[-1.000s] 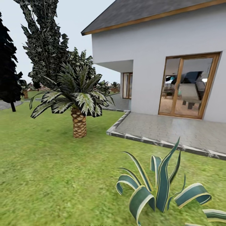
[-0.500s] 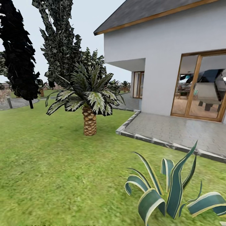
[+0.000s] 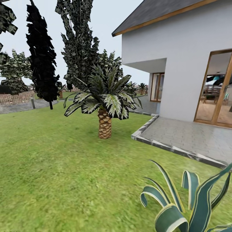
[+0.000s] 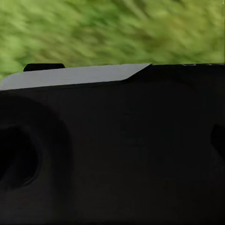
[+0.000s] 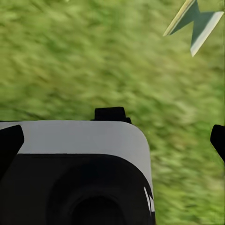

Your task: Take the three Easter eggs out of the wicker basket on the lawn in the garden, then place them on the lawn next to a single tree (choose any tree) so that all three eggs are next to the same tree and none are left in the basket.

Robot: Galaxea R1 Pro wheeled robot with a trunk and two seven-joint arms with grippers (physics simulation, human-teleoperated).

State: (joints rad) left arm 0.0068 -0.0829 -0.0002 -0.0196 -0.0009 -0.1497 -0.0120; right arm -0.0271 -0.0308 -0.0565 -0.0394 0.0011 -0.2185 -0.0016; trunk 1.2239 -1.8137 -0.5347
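Head view takes in a wide, flat lawn of mottled green grass (image 3: 58,167) in a garden beside a house. At far left stands a low, dark green tree with pale spots (image 3: 16,72) behind a stretch of brown fencing (image 3: 16,97). Next comes an all-black columnar tree (image 3: 42,54) on a thin dark stem, then a tall tree with a jagged dark green crown mottled with pale spots (image 3: 79,42), its trunk hidden behind a short palm with a scaly tan trunk (image 3: 104,124) and drooping green-and-white fronds. Right of the palm, a grey paved terrace with a pale stone kerb (image 3: 183,137) lies against a white-walled house with a dark grey roof (image 3: 180,48) and wood-framed glass doors (image 3: 219,88). At lower right, a blue-green agave-like plant with cream-edged leaves (image 3: 193,206) rises from the grass.

Left wrist view shows a dark body with a pale grey panel (image 4: 75,76) over blurred grass; right wrist view shows a similar grey-and-black body (image 5: 79,140) above grass, with cream-edged leaf tips (image 5: 194,23) near one corner. Whether either gripper's jaws are apart or together cannot be told. The lawn, the mottled tree and the garden are what can be seen of the task's things.
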